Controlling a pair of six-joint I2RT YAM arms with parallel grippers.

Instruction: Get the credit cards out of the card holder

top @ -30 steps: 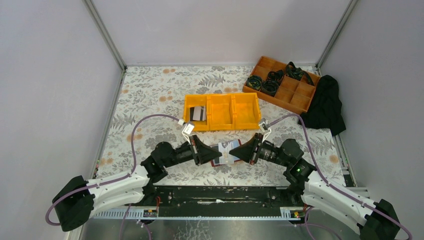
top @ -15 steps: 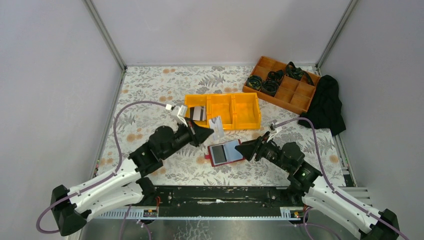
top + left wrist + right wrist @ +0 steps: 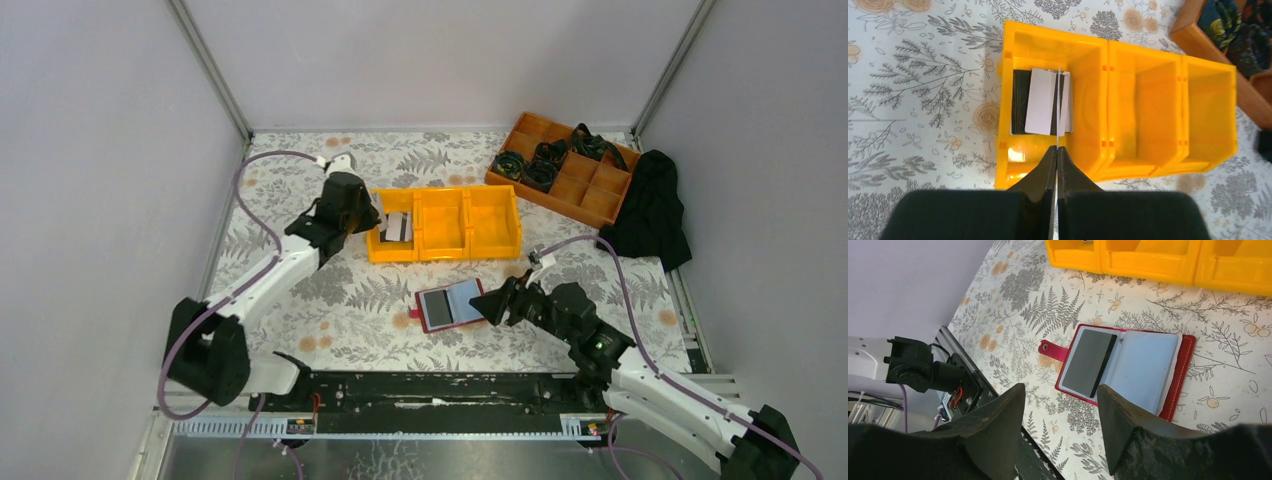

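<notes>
Left wrist view: left jaws clenched on a pale card, edge-on above the left compartment of the yellow bin where other cards lie, clear of the divider. Released off-line, it could hang on that wall or drop next door. Open card holder lies mid-surface toward the near edge under the right jaws, which are spread and empty, with a dark card in its pocket; nothing pins the holder, so pulling that card may drag it along.

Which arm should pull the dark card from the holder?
Right: the right gripper hangs open beside the card holder and dark card; the left gripper holds an edge-on card over the yellow bin.
</notes>
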